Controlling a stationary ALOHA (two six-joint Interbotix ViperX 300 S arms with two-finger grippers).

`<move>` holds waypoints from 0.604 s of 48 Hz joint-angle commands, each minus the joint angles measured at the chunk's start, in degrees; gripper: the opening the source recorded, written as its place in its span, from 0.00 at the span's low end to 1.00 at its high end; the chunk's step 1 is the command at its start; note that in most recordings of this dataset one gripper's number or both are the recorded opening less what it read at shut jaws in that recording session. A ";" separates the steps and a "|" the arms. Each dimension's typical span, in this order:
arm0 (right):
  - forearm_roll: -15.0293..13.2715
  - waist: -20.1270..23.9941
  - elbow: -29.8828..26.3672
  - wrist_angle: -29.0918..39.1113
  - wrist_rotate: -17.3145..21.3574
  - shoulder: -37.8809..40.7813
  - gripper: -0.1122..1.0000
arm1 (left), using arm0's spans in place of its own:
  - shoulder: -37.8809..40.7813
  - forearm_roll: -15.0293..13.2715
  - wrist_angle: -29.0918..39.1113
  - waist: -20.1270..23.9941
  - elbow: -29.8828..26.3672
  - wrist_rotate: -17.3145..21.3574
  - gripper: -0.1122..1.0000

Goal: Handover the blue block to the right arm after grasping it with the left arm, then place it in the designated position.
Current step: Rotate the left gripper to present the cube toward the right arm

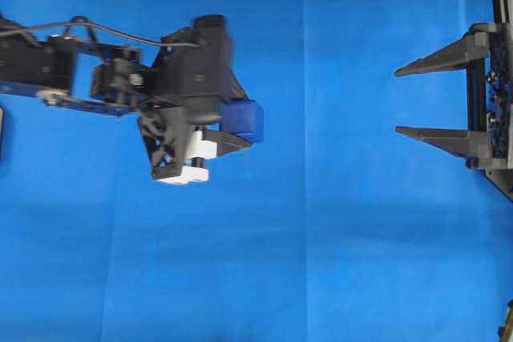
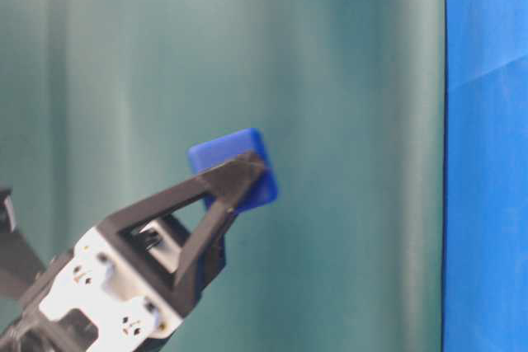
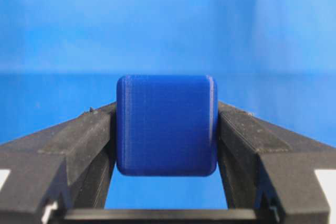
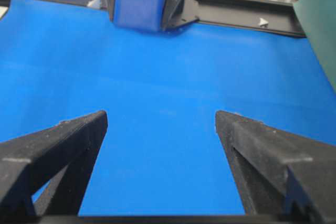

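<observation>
Dark-blue, your blue block (image 3: 166,124) is a cube without a long axis, sitting square, clamped in the left gripper (image 1: 240,130) above the cloth (image 1: 337,238). Your right gripper (image 1: 401,102) points toward it, well apart, jaws wide.

Dark-blue block (image 3: 166,124), rounded edges, clamped between the left end effector (image 1: 240,130) fingers above the cloth; the right end effector (image 1: 410,100), spread wide, stands well apart.
</observation>
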 commanded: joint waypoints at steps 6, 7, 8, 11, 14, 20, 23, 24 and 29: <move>0.18 0.00 -1.14 -1.05 0.09 0.44 0.98 | -6.24 0.18 -14.85 -0.09 6.77 1.14 0.54; 0.18 -0.09 -1.14 -1.14 0.09 0.44 0.98 | -6.77 0.09 -16.35 -0.09 7.65 1.32 0.54; 0.18 0.00 -1.14 -1.14 0.00 0.44 0.98 | -7.12 0.09 -17.84 -0.09 8.44 1.49 0.54; 0.18 0.00 -1.14 -1.32 0.09 0.53 0.98 | -8.53 0.09 -21.97 -0.09 10.90 1.85 0.54; 0.18 -0.09 -1.14 -1.49 0.09 0.70 0.98 | -10.02 0.09 -26.10 -0.09 13.36 1.93 0.54; 0.18 -0.09 -1.14 -1.67 0.09 0.88 0.98 | -12.22 0.09 -32.17 -0.09 17.23 1.93 0.54; 0.18 0.00 -1.14 -1.85 0.09 0.97 0.98 | -12.92 0.09 -34.10 -0.09 18.63 1.93 0.54; 0.18 -0.09 -1.14 -1.85 0.09 0.97 0.98 | -13.10 0.09 -34.54 -0.09 18.98 1.93 0.54; 0.18 -0.09 -1.23 -2.11 0.09 1.05 0.98 | -13.45 0.09 -35.42 -0.09 19.86 1.93 0.54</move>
